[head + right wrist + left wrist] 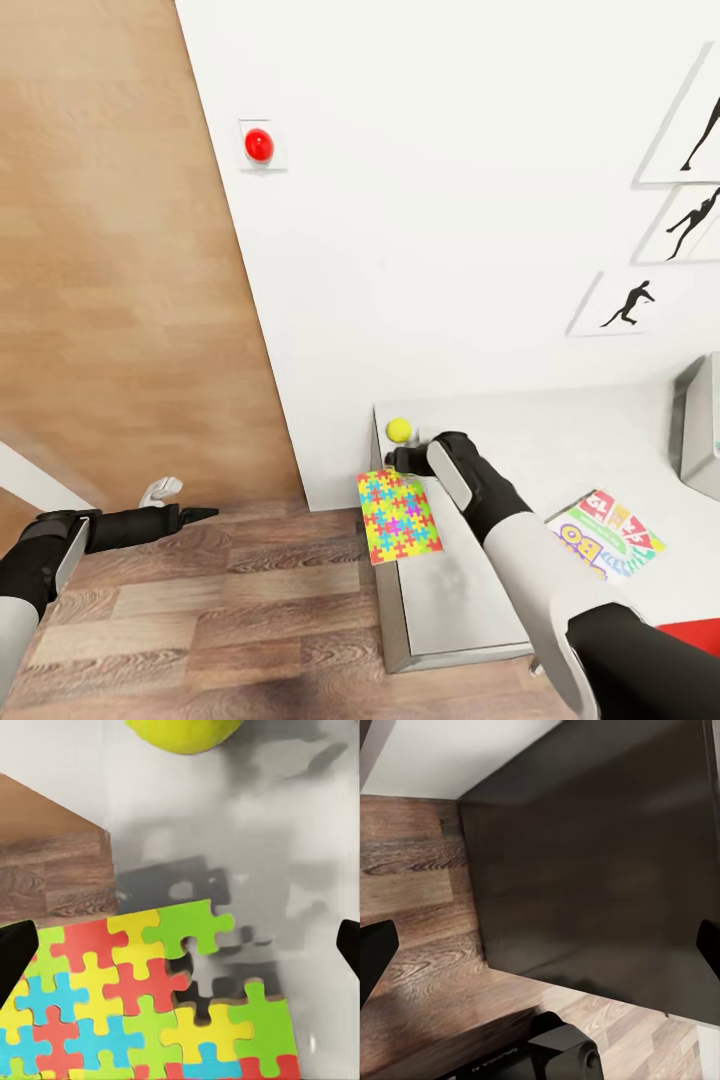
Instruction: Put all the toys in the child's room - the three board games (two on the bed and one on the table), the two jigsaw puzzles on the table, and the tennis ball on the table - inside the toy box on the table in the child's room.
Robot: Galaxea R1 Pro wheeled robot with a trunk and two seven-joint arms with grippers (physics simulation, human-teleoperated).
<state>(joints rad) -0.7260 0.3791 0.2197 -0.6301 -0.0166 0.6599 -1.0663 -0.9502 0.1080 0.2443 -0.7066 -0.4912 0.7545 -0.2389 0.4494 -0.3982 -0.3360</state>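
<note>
Right gripper (403,459) hovered low over the left edge of the table (600,440), toward the back corner, and in the right wrist view its two dark fingertips stood far apart at the picture's edges, so it was released and held nothing. Under and just before it lay a jigsaw puzzle (399,516), a flat box in bright colours. The whole left long side of this box hung over the table edge above the wood floor (230,620); I judge that this overhang gives the fingers a place to go under such a thin box. Beyond the gripper, close to the wall, rested the tennis ball (400,430), not touching the puzzle. Further along the table, on the arm's other side, lay a board game (606,546) with colourful print, and a grey bin (697,420), probably the toy box, stood at the far end. Left gripper (196,515) waited apart over the floor, also spread and empty.
</note>
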